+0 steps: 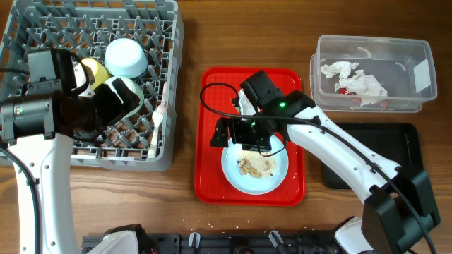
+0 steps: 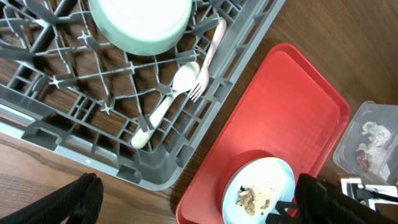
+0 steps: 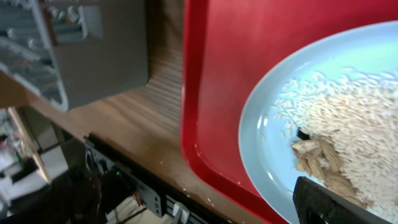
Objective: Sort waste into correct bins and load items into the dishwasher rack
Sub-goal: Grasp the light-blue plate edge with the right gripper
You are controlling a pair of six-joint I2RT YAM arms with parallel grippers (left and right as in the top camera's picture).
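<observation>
The grey dishwasher rack (image 1: 42, 152) at left holds an upturned pale blue bowl (image 1: 126, 56), a yellow cup (image 1: 95, 70), a pale green bowl (image 1: 123, 92) and the white fork and spoon (image 1: 157, 123). The fork (image 2: 208, 53), spoon (image 2: 174, 87) and green bowl (image 2: 140, 22) also show in the left wrist view. My left gripper (image 1: 106, 106) (image 2: 202, 199) is open and empty above the rack's front right part. The pale blue plate (image 1: 272, 176) (image 3: 273, 143) with beige food scraps (image 1: 254, 166) (image 3: 323, 158) lies on the red tray. My right gripper (image 1: 244, 137) (image 3: 208, 202) is open at the plate's far rim, one finger beside the scraps.
The red serving tray (image 1: 212, 106) lies at the centre. The clear tub (image 1: 417, 56) at back right holds crumpled napkins (image 1: 353, 79) and a red wrapper (image 1: 342, 90). The black tray (image 1: 381, 141) lies in front of it, partly under my right arm.
</observation>
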